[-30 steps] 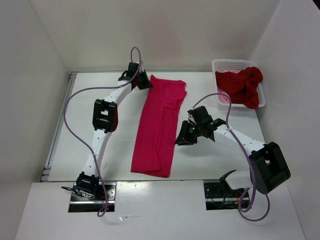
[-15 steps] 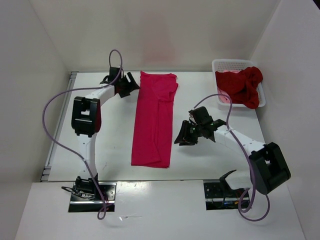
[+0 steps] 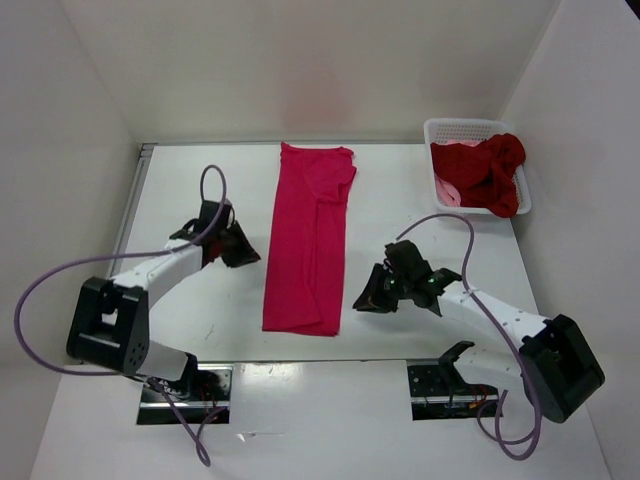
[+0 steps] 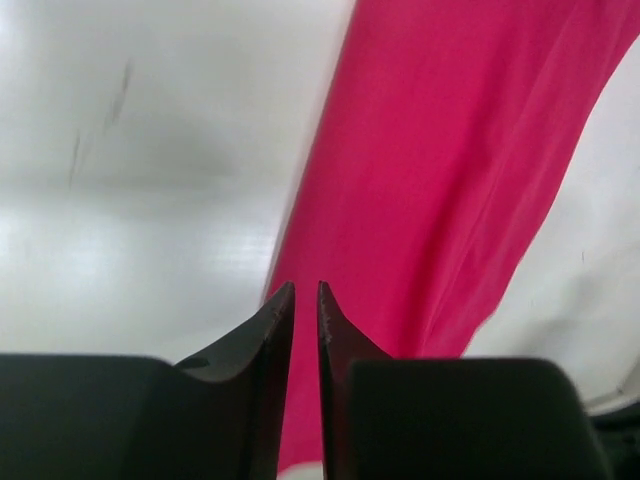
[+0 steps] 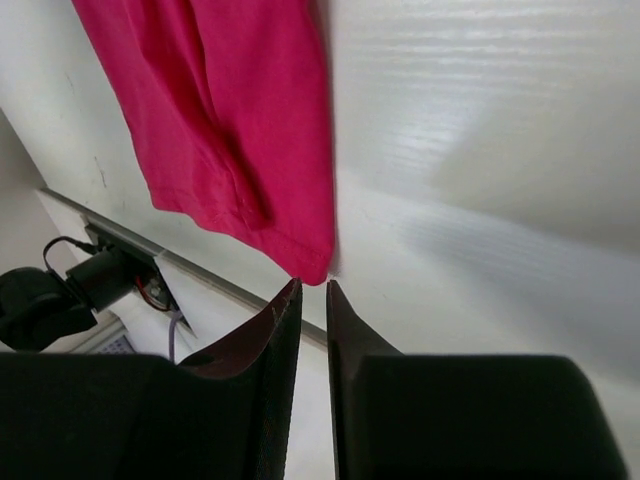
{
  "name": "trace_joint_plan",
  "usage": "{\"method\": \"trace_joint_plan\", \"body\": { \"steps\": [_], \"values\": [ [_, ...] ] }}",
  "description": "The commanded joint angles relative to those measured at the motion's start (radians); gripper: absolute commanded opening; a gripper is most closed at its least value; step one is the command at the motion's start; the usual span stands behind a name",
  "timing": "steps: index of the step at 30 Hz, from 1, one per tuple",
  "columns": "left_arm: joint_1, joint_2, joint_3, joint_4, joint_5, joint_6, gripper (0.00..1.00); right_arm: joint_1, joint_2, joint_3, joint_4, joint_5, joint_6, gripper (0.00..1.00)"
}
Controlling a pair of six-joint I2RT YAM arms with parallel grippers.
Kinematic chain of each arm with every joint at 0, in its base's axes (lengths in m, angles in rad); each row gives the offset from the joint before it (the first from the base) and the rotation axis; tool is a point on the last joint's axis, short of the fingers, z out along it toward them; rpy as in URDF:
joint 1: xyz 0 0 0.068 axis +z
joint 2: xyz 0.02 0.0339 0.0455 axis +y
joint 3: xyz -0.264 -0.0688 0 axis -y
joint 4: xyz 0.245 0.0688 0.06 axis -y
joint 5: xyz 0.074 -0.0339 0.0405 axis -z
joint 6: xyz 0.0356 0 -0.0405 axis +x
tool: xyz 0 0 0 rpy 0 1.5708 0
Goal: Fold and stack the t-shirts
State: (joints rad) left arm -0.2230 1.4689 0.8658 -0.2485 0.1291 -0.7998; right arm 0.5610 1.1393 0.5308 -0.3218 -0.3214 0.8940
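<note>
A bright magenta t-shirt (image 3: pixel 305 250) lies flat as a long folded strip running from the far edge toward the near edge of the table. My left gripper (image 3: pixel 243 255) hovers just left of its middle, jaws a narrow slit apart and empty; the left wrist view has the left gripper (image 4: pixel 306 285) pointing at the magenta cloth (image 4: pixel 450 150). My right gripper (image 3: pixel 360 303) sits right of the strip's near end, narrowly open and empty. In the right wrist view the right gripper (image 5: pixel 313 282) is close to the shirt's near corner (image 5: pixel 318 268). A dark red t-shirt (image 3: pixel 490 170) and a salmon-pink one (image 3: pixel 447 190) lie bunched in the basket.
A white mesh basket (image 3: pixel 460 125) stands at the far right corner, with the dark red cloth hanging over its right rim. White walls close in the table on the left, back and right. The arm bases and purple cables (image 3: pixel 60 275) lie along the near edge.
My left arm let go of the shirt's far end and swung back to the near left; its jaws opened wide, then narrowed. The right gripper moved slightly nearer and narrowed. The shirt straightened.
</note>
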Motion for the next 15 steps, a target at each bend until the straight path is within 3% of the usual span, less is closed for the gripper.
{"method": "trace_joint_plan", "body": {
  "steps": [1, 3, 6, 11, 15],
  "values": [
    [0.004, -0.123, -0.138, -0.045, 0.128, -0.074, 0.19, 0.057, -0.049, -0.034, 0.076, 0.042, 0.068, 0.21],
    [-0.027, -0.188, -0.191, -0.077, 0.104, -0.110, 0.14, 0.083, -0.049, -0.043, 0.089, 0.042, 0.092, 0.21],
    [-0.027, -0.294, -0.296, -0.086, 0.090, -0.160, 0.15, 0.105, -0.058, -0.087, 0.157, 0.042, 0.146, 0.21],
    [-0.048, -0.357, -0.370, -0.141, 0.090, -0.184, 0.37, 0.140, -0.049, -0.137, 0.228, 0.053, 0.195, 0.37],
    [-0.084, -0.383, -0.462, -0.126, 0.104, -0.217, 0.53, 0.198, 0.011, -0.161, 0.282, 0.053, 0.233, 0.41]
  ]
}}
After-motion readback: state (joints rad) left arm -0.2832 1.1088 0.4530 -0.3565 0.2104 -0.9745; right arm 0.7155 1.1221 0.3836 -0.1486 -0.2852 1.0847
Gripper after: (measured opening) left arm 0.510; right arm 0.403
